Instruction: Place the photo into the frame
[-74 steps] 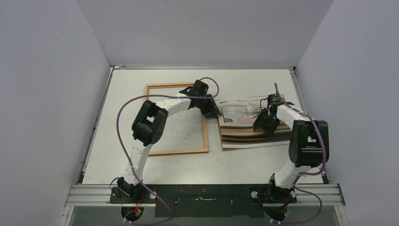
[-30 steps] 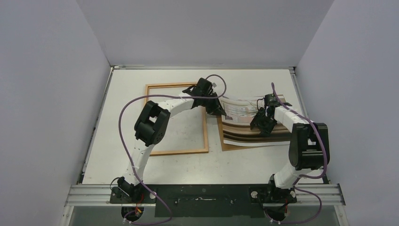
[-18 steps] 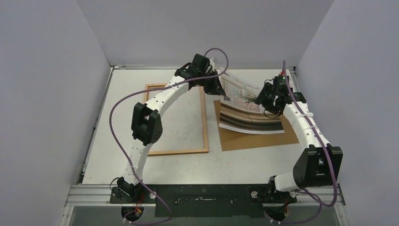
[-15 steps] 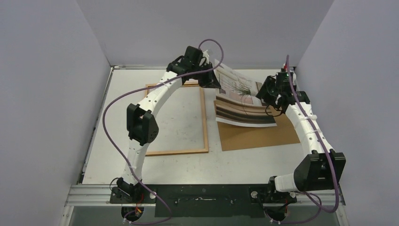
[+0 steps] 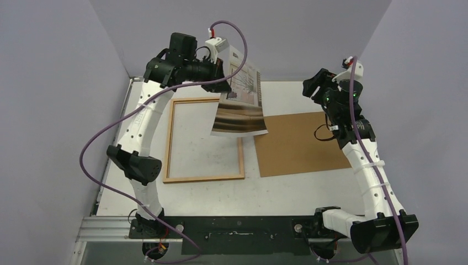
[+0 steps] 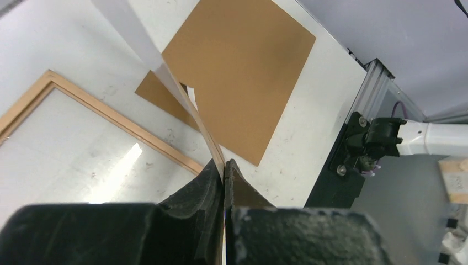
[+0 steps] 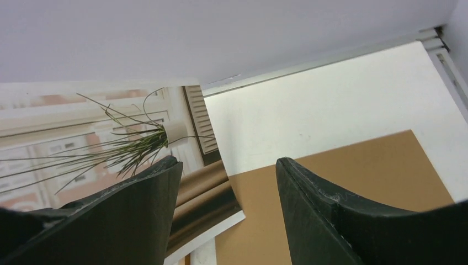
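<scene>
The photo point(image 5: 240, 105) hangs in the air from its left edge, picture side facing right, above the right rail of the frame point(image 5: 203, 178). My left gripper point(image 5: 222, 61) is raised high at the back and is shut on the photo's left edge; in the left wrist view the sheet shows edge-on point(image 6: 190, 113) between the closed fingers. The orange-brown wooden frame lies flat on the table at centre left. My right gripper point(image 5: 315, 87) is open and empty, raised at the back right, apart from the photo. In the right wrist view the photo point(image 7: 99, 149) shows left of the open fingers.
A brown fibreboard backing panel point(image 5: 301, 143) lies flat on the table right of the frame; it also shows in the left wrist view point(image 6: 237, 72) and the right wrist view point(image 7: 353, 187). Grey walls close the back and sides. The arm bases stand on the near rail point(image 5: 237, 227).
The photo was lifted off the backing panel by both grippers. The right gripper has let go and pulled up and right. The left gripper has swung the photo up and left toward the frame.
</scene>
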You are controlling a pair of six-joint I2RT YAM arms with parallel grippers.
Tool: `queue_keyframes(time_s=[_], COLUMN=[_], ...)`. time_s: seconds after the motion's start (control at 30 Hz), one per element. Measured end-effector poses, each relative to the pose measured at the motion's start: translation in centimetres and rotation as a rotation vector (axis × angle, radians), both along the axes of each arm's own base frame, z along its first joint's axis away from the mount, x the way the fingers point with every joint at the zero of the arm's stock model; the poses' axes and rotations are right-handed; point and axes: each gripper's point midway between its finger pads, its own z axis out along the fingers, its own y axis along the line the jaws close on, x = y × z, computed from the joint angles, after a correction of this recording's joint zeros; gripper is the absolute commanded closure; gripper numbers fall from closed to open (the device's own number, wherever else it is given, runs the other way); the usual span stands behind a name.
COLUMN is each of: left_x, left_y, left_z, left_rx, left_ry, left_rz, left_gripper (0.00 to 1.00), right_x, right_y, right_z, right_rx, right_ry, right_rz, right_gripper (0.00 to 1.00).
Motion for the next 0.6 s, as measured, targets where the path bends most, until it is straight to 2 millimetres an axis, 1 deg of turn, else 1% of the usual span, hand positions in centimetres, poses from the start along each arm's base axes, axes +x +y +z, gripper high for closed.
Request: queue_keyframes(time_s=[0.1,0.2,0.3,0.37,0.47,0.6], left_x=[-1.6,-2.6,-3.4,-4.0,-4.6,-5.0], left_y=[1.0,1.8,2.5,2.9,3.5,4.4], left_z=[1.5,1.9,1.4,0.9,0.1,-0.4], left_rx=[0.026,0.063,0.103,0.129,0.164,0.201], left_ry=[-0.088,-0.149,-0.184,-0.194,-0.2,-0.206], left_rz=[-0.045,-0.089,-0.131,-0.156,-0.181,-0.165], left_gripper=[1.0,1.0,1.0,1.0,1.0,1.0], right_x=[0.2,0.2,-0.2,-0.6,-1.3,-2.2], right_y=[1.6,3.5,5.4,6.4,7.8,9.2], right_z=[0.6,0.0,-0.8,-0.9,-0.1,1.3], right_rx=[-0.025,-0.061,-0.107,-0.136,-0.18,-0.219], right_ry=[-0.048,-0.079,-0.11,-0.135,-0.188,-0.252], right_rz=[0.063,0.14,0.218,0.256,0.305,0.35], right_gripper=[0.36,0.35,0.34,0.33,0.31,0.21])
